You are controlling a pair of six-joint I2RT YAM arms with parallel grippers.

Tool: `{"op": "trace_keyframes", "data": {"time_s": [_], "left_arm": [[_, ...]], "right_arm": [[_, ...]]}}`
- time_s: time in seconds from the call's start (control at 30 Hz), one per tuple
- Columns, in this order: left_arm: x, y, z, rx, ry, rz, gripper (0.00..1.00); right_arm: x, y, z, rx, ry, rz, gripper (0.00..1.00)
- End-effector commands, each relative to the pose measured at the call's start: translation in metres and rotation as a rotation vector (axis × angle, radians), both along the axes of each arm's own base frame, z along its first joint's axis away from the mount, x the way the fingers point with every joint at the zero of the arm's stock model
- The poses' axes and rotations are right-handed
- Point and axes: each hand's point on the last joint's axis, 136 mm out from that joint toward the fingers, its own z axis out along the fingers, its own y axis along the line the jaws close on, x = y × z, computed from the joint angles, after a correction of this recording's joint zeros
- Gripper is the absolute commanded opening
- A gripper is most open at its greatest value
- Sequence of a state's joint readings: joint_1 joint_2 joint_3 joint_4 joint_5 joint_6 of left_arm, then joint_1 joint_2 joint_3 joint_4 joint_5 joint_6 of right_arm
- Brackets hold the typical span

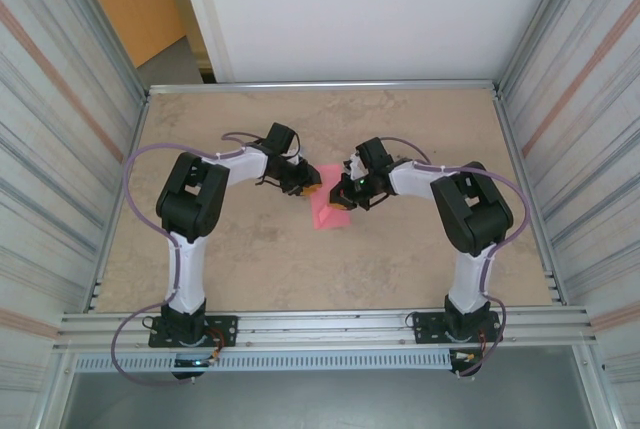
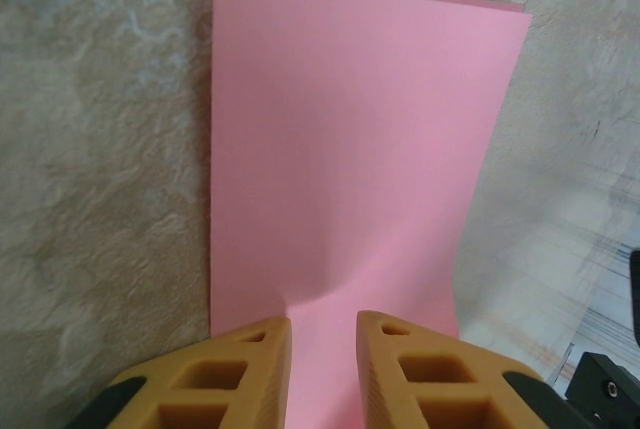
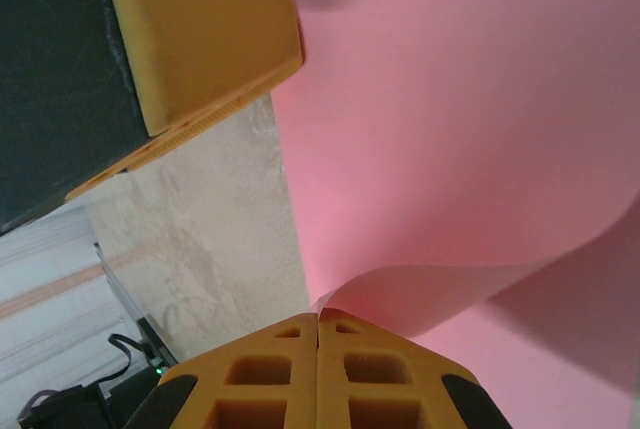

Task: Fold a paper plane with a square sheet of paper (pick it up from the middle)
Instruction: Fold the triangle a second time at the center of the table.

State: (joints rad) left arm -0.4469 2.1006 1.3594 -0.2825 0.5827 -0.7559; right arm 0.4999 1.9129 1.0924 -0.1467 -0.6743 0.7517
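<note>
Pink paper [image 1: 331,211], one edge curled up | right gripper [image 3: 318,323] clamped on that edge | left gripper [image 2: 323,337] parted over paper

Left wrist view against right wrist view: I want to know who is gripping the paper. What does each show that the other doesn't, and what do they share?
Left wrist: the square sheet of paper lying mostly flat with both far corners visible, and the left gripper, jaws apart, over its near edge. Right wrist: the right gripper closed on a lifted, curled edge of the sheet, with one of the left gripper's fingers close to the paper. Shared: the pink sheet and the mottled table.
</note>
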Motion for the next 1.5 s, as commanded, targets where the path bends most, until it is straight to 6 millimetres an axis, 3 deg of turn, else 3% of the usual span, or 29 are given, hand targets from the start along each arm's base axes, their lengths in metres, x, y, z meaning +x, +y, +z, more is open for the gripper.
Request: {"op": "trace_keyframes", "data": {"time_s": [0.0, 1.47], "left_arm": [[-0.017, 0.008, -0.031, 0.059, 0.073, -0.007, 0.25], [-0.025, 0.009, -0.039, 0.062, 0.098, 0.003, 0.25]], "right_arm": [[0.004, 0.012, -0.002, -0.003, 0.003, 0.005, 0.02], [0.026, 0.009, -0.021, -0.024, 0.017, -0.059, 0.03]]}}
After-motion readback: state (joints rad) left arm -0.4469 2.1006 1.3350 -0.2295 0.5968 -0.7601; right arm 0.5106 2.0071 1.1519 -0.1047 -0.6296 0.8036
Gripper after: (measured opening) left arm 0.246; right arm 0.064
